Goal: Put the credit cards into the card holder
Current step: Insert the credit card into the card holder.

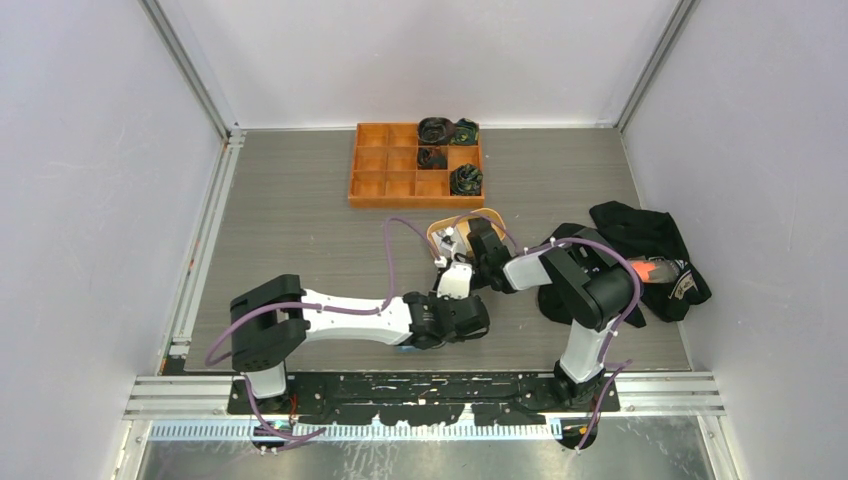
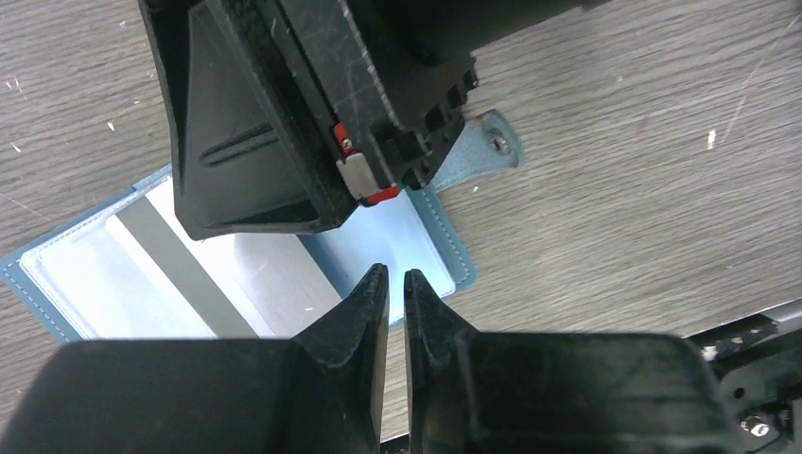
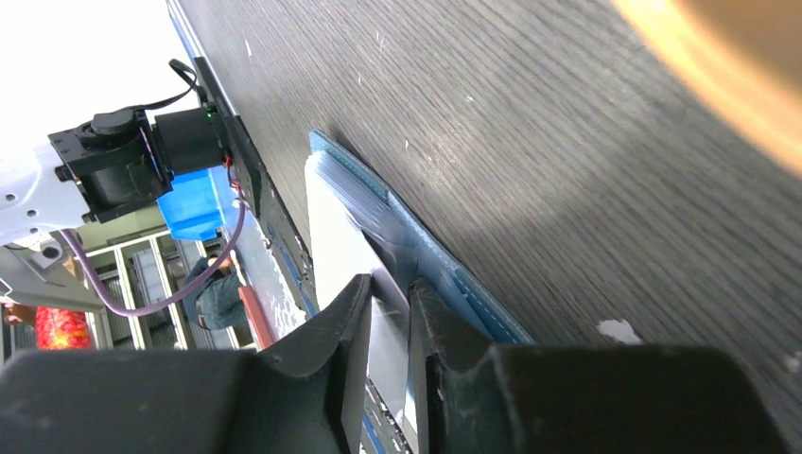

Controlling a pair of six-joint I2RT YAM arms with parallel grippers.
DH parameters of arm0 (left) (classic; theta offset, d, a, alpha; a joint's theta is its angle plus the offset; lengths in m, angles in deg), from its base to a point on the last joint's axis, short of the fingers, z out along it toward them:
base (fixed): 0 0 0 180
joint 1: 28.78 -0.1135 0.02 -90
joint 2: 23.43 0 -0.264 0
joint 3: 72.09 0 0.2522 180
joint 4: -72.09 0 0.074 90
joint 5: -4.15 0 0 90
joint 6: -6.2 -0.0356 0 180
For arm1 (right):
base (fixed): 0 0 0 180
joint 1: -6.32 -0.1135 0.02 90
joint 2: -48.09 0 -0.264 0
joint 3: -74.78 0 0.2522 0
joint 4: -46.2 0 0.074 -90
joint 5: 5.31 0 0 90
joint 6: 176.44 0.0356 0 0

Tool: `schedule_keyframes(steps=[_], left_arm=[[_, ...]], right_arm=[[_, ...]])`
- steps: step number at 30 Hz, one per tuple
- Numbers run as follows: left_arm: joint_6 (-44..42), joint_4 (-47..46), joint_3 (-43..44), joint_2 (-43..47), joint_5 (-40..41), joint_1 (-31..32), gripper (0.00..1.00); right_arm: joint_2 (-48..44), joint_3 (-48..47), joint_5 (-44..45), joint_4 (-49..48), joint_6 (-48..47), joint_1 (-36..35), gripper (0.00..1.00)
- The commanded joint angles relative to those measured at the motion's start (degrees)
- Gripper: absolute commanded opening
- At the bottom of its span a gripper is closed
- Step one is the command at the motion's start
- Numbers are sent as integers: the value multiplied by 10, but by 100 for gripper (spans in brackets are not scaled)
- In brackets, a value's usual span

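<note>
No legible text anywhere. White print (image 1: 685, 289) on black cloth (image 1: 640, 235) too small to read. Card (image 3: 336, 227) face shows no readable print.

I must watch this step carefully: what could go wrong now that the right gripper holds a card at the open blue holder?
1. The right gripper holds the card at a shallow angle to the card holder, so it may slide over the clear slot, not into it.
2. The card holder seems to lie loose on the table; the left gripper, almost shut at its edge, may not stop it from shifting.
3. Both grippers are close and could collide.
</note>
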Motion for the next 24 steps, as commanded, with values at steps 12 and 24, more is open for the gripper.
schedule_keyframes(steps=[12, 24], left_arm=[[-37, -68, -63, 34, 0, -1, 26], [-50, -58, -75, 57, 19, -2, 32]], right_arm=[[17, -20, 6, 31, -19, -4, 27], [9, -28, -1, 42, -28, -4, 32]])
